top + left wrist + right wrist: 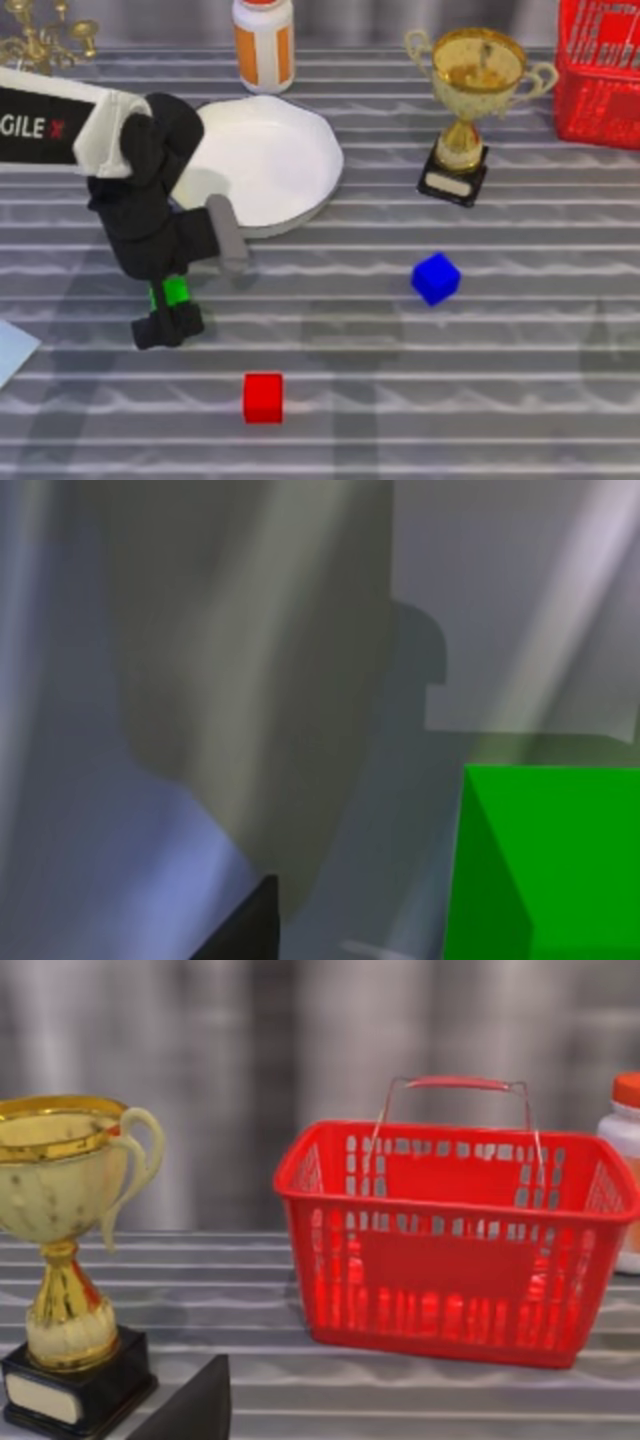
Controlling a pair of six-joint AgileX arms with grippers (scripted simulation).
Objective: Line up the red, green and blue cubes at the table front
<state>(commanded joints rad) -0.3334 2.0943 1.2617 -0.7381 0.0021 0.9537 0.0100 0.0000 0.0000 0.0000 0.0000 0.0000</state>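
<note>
My left gripper (170, 308) is down at the table's left, open, with the green cube (173, 292) between its fingers. In the left wrist view the green cube (550, 865) fills one side, and a gap of table separates it from the one dark fingertip (245, 930) that shows. The red cube (263, 397) sits near the front edge, left of centre. The blue cube (436, 278) lies right of centre, mid-table. My right gripper (300, 1435) is outside the top view, parked and open, facing the basket; only one fingertip (195, 1405) shows.
A white bowl (300, 130) lies just behind my left arm. At the back stand a white-and-orange bottle (263, 42), a gold trophy (470, 100) and a red mesh basket (600, 75), with a gold candelabra (45, 40) at far left. A pale blue sheet (10, 352) lies at the left edge.
</note>
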